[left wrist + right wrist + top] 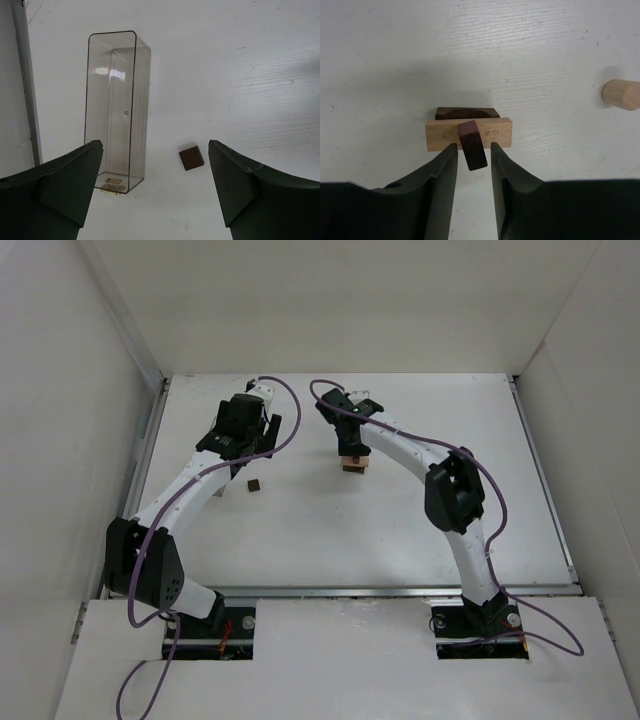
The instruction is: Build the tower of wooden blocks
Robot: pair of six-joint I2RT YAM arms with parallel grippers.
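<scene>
Six things, four kinds.
One tan slab [442,135], one pale cylinder [621,94], one clear box [117,110], three dark brown blocks: rear block [466,113], tilted block [473,150], loose cube [192,157].

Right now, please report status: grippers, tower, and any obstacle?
Left gripper open, facing loose dark cube. Right gripper around tilted dark block over tan slab, grip unclear. Clear box beside cube, cylinder standing apart.

Tan slab [440,135] lies flat atop dark brown block [467,113]. Reddish-brown cube [472,147] tilts over the slab's near edge. Pale cylinder [621,94] stands upright, well apart. Second dark cube [192,157] sits alone on bench [250,75].
</scene>
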